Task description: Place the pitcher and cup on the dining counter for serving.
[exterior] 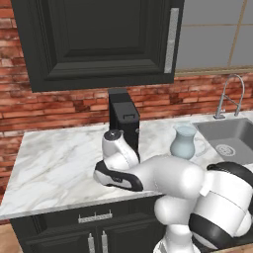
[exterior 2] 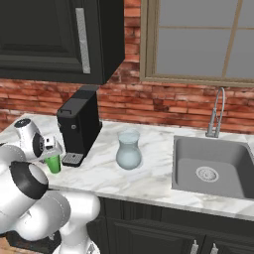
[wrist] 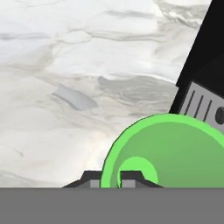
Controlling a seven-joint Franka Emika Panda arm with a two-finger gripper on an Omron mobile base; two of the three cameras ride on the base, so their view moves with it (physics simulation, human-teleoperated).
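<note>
Hand view has the gripper (wrist: 109, 178) pinched on the cup's (wrist: 175, 153) rim, right by the coffee machine (exterior 2: 79, 126), so we're at the cup grab. Next up, I'd say: lift it straight, clear of the machine; the pitcher (exterior 2: 129, 150) waits just past it, sink side.

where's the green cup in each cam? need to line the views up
Left base view: I can't pick it out; the arm covers the spot in front of the coffee machine.
Right base view: cup at left, on the marble counter beside the machine's drip tray, under the gripper.
Hand view: cup at bottom centre-right, seen from above, rim between the fingertips.
Shared landmark: the black coffee machine.
</note>
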